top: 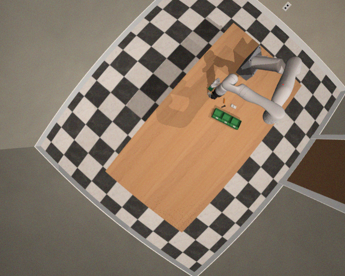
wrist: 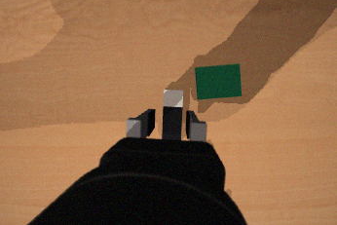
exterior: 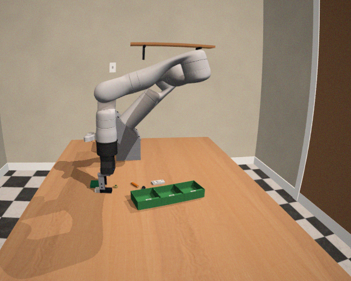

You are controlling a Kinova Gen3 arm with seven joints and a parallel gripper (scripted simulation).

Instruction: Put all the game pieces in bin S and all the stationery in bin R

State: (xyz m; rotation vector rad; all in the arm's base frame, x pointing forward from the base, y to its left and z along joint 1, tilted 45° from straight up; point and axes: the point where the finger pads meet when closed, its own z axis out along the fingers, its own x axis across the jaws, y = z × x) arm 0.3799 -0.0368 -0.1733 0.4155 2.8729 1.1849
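My gripper (wrist: 170, 119) (exterior: 102, 185) is open and points straight down, low over the table at the left. A small black stick with a pale grey end (wrist: 172, 110) lies between the two fingers, which stand apart on either side of it. It also shows on the table in the side view (exterior: 104, 190). A flat green block (wrist: 218, 81) lies just beyond and to the right of the fingers. A green bin with three compartments (exterior: 167, 194) stands to the right; I cannot read its labels.
Between gripper and bin lie a small olive piece (exterior: 116, 186), an orange stick (exterior: 134, 183), a small black piece (exterior: 143, 187) and a white flat piece (exterior: 158, 182). The arm's base (exterior: 127, 145) stands behind. In the overhead view the bin (top: 226, 118) sits near the arm.
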